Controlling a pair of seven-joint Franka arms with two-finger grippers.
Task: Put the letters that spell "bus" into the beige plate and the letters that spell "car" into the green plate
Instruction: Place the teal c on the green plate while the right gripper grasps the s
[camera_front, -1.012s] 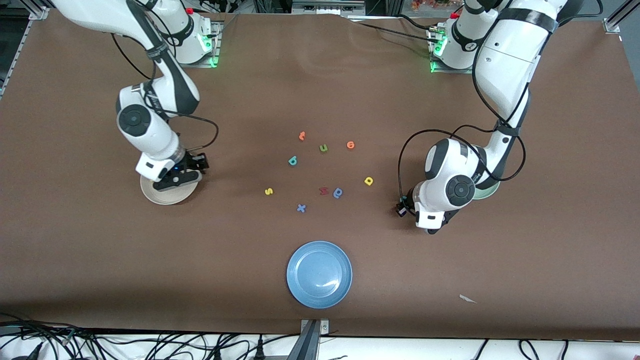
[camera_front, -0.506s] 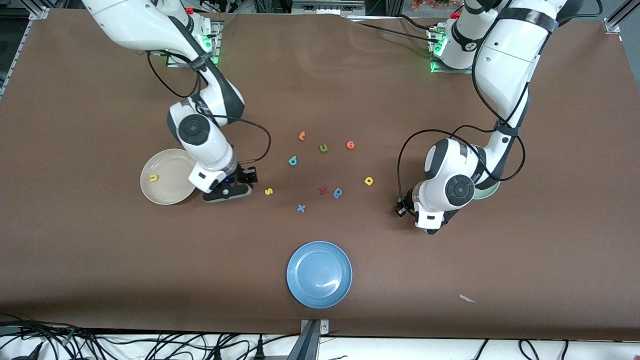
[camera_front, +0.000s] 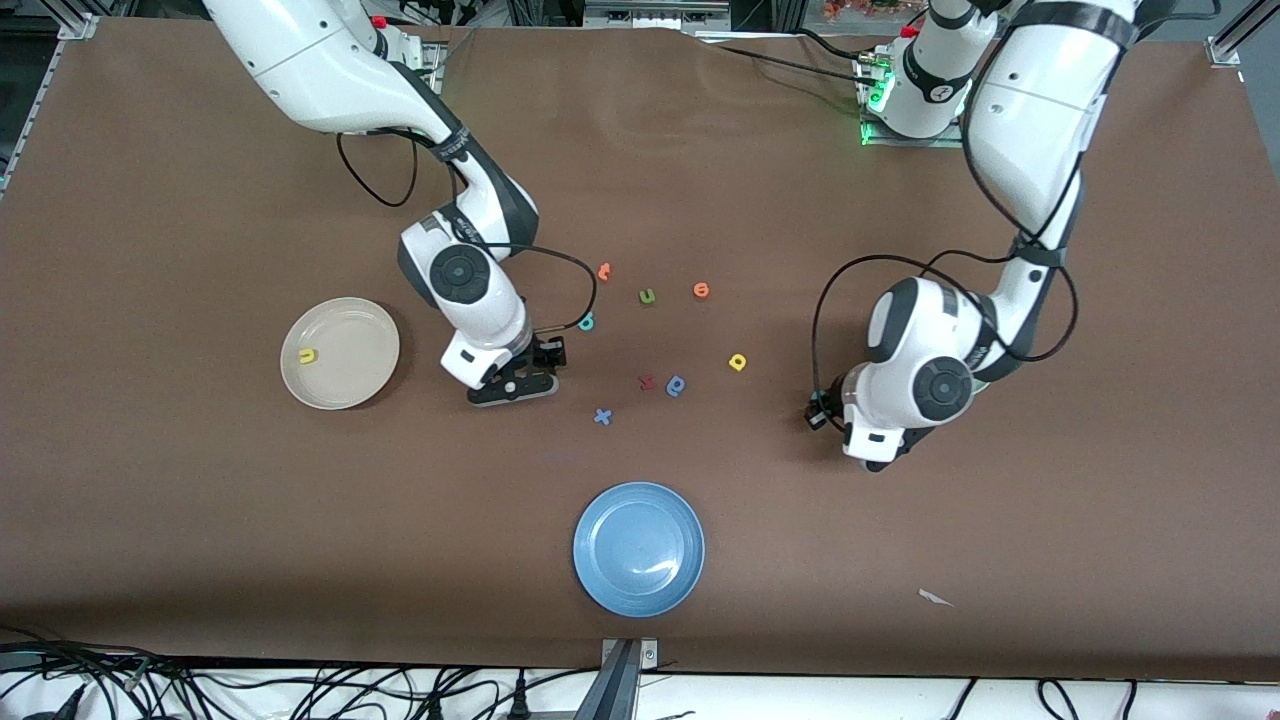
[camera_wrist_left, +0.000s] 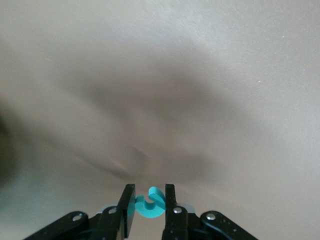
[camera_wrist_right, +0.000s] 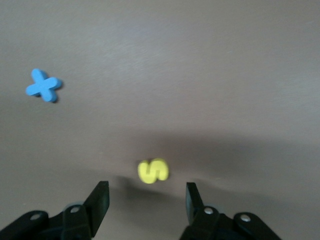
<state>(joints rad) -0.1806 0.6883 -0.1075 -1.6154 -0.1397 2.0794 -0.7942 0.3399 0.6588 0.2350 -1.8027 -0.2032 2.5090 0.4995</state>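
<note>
My right gripper (camera_wrist_right: 146, 192) stands open low over the yellow s (camera_wrist_right: 153, 171), which lies just ahead of its fingertips. In the front view this hand (camera_front: 512, 385) covers the s. A yellow u (camera_front: 308, 355) lies in the beige plate (camera_front: 352, 325). My left gripper (camera_wrist_left: 148, 191) is shut on the teal c (camera_wrist_left: 150, 207), above bare table toward the left arm's end. The left arm's wrist (camera_front: 920, 385) hides the green plate. The teal b (camera_front: 586, 321) and the yellow a (camera_front: 738, 362) lie on the table.
An olive u (camera_front: 647, 296), two orange letters (camera_front: 604, 271) (camera_front: 701, 290), a red letter (camera_front: 647, 381), a darker blue round letter (camera_front: 676, 385) and a blue x (camera_front: 602, 416) are scattered mid-table. A blue plate (camera_front: 638, 548) sits nearest the front camera.
The right arm left the beige plate, with the yellow u lying in it, and swung over the s. The left gripper closed on the c and shifted slightly toward its end of the table.
</note>
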